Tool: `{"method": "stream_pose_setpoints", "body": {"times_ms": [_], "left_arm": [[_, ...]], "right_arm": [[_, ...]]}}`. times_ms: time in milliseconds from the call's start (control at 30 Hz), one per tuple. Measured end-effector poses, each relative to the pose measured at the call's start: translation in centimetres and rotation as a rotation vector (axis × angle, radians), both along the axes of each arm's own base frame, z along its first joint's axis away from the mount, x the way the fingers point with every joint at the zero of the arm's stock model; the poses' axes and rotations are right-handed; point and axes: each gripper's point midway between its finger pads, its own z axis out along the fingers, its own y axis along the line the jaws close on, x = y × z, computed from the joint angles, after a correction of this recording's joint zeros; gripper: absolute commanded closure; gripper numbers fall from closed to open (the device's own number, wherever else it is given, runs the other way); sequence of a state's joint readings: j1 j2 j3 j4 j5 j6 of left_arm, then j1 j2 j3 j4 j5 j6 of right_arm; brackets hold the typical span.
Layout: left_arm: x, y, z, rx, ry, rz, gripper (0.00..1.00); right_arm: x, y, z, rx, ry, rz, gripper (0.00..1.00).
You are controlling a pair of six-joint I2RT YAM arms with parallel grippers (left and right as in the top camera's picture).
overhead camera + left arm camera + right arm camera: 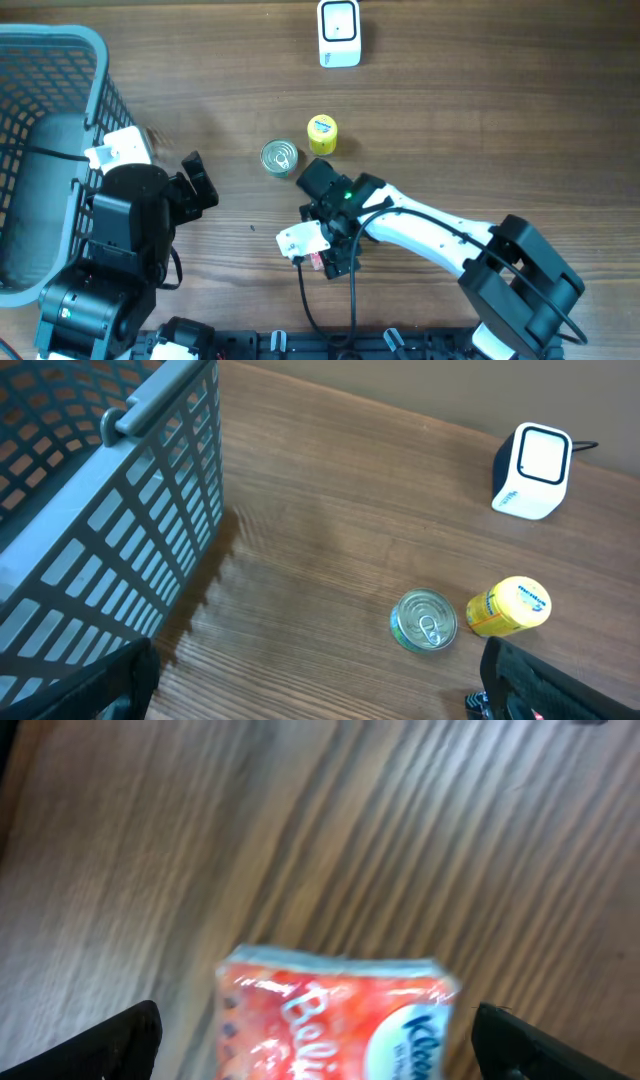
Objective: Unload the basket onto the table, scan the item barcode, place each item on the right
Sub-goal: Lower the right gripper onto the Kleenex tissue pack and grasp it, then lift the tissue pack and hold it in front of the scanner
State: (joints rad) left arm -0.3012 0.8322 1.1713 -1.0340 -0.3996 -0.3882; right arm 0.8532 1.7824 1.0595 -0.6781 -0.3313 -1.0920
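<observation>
The right pincer (325, 1042) stands wide, holding nothing, and the tissue pack (335, 1020) lies on the surface (150, 840) between its fingertips (120, 1042), clear of both. No barcode shows on the face in view. The glossy wrap looks soft, so a squeeze may crumple it or let it slide out, and a grip taken blind could leave the code turned away from the reader.

Just beyond the right pincer stand a can (279, 157) and a yellow tub (322, 134), side by side. Well beyond them is the scanner (339, 33), so a low carry straight ahead could knock either over.

The left pincer (198, 182), also wide and empty, hangs well off to the side by the basket (60, 45).
</observation>
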Motion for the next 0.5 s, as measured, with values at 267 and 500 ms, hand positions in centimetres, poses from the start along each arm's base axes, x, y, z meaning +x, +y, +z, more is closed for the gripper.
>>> {"method": "stream_pose_setpoints", "body": {"times_ms": [267,500], "left_arm": [[-0.3,0.1,-0.4,0.006,0.02,0.0,0.0],[-0.3,0.1,-0.4,0.006,0.02,0.0,0.0]], "right_arm": [[0.5,-0.3,-0.8,-0.02,-0.031,-0.046,0.01],[0.7,-0.1,-2.3,-0.033,-0.02,-0.053,0.11]]}}
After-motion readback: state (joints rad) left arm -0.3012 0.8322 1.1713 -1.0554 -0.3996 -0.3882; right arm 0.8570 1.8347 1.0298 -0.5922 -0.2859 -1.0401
